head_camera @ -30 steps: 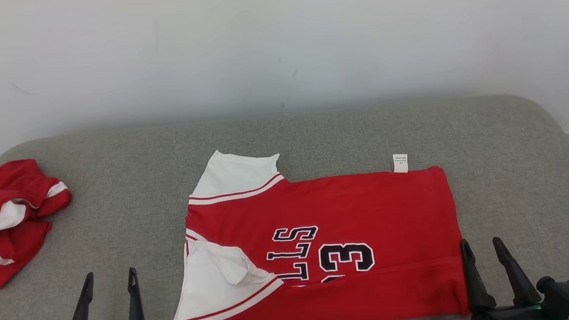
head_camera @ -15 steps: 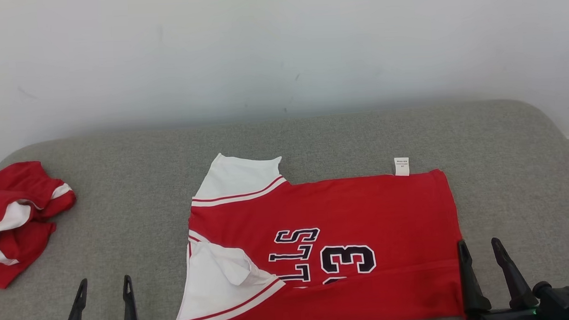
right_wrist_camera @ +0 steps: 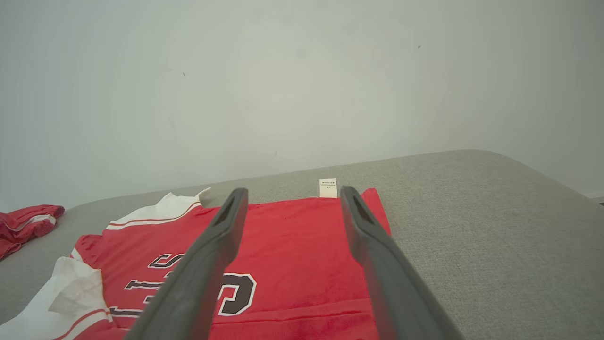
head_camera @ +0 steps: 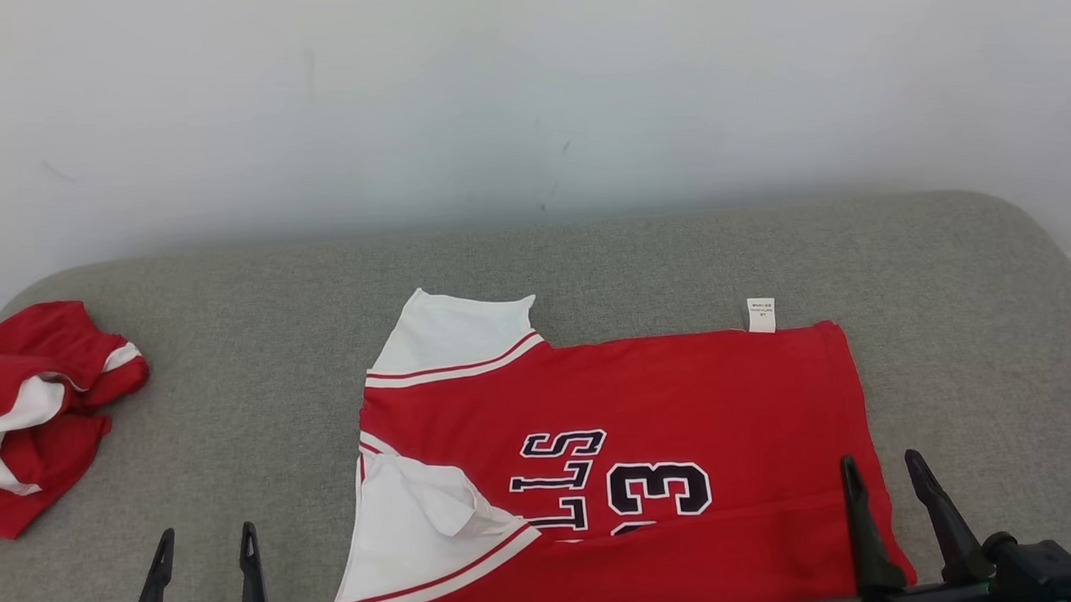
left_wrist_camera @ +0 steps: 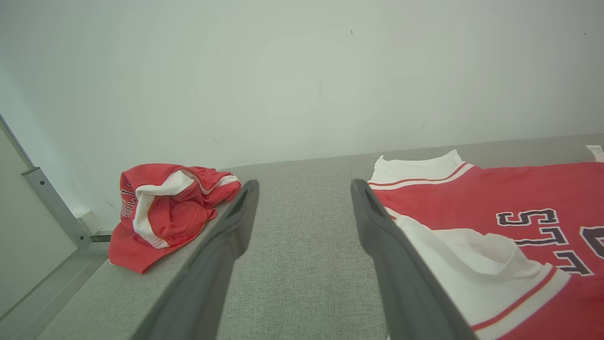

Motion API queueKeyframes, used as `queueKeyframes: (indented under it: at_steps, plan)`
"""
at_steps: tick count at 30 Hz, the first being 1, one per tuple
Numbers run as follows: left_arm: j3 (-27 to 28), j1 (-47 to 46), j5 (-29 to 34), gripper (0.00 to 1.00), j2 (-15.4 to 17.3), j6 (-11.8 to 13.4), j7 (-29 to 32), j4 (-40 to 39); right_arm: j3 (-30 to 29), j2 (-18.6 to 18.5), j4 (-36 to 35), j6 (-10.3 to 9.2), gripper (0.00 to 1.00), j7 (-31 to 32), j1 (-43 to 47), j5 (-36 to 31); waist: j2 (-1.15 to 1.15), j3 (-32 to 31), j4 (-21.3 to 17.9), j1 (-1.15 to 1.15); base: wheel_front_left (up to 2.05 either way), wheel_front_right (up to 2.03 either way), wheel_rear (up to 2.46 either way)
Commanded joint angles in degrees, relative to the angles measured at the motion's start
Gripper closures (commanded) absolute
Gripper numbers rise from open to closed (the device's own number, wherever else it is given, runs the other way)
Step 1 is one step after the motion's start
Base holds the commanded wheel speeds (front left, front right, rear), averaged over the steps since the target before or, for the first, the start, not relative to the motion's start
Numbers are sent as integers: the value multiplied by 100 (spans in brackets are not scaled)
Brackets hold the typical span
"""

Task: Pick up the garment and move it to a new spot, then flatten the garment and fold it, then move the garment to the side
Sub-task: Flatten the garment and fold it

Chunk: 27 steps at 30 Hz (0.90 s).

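The garment point(head_camera: 646, 395) is a red jersey with white sleeves and dark lettering, lying spread flat on the grey padded surface point(head_camera: 234, 347); it also shows in the wrist views point(left_wrist_camera: 519, 189) point(right_wrist_camera: 292, 231). My right gripper point(head_camera: 882, 467) point(right_wrist_camera: 293, 191) is open at the garment's right hem, its left finger over the red cloth and its right finger over bare padding. My left gripper point(head_camera: 205, 540) point(left_wrist_camera: 306, 186) is open over bare padding, just left of the near white sleeve point(head_camera: 418, 519). Nothing is between either pair of fingers.
A second red and white garment point(head_camera: 41, 416) point(left_wrist_camera: 165, 208) lies crumpled at the far left edge. A white label point(head_camera: 761, 314) sticks out at the jersey's far hem. A pale wall stands behind, and a metal rail point(left_wrist_camera: 52, 203) runs past the left end.
My right gripper has shifted left, so its left finger now stands over the jersey's hem. The head camera has tilted slightly. The garment and left gripper have barely moved.
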Motion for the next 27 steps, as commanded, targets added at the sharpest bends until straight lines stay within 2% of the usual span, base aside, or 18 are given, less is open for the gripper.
queueKeyframes:
  at_steps: [1, 4, 10, 18, 27]
  plan:
    - [27, 30, 49, 0, -31, -23, -17, 19, 11, 22, 18, -14, 0, -27, -1, -37, 0, 5, -2, 0, 0, 0, 0]
    - [101, -56, -24, 0, -74, -77, -17, 89, 9, -11, 119, -14, 0, -26, -78, -37, 0, 59, -42, 0, 0, 0, 0]
    - [147, -696, -55, 0, 155, -338, -17, 344, 3, -187, 587, -14, 0, -27, -611, 114, 0, 267, -255, 0, 0, 0, 0]
    - [-46, -2385, -144, 0, 502, -740, 41, 1130, 278, -576, 1652, -14, 0, 46, -2125, 335, 0, 997, -670, 0, 0, 0, 0]
    - [-444, -4241, -327, 0, 881, -911, 562, 2030, 651, -709, 2946, -15, 0, 298, -3830, 523, 0, 1851, -1057, 0, 0, 0, 0]
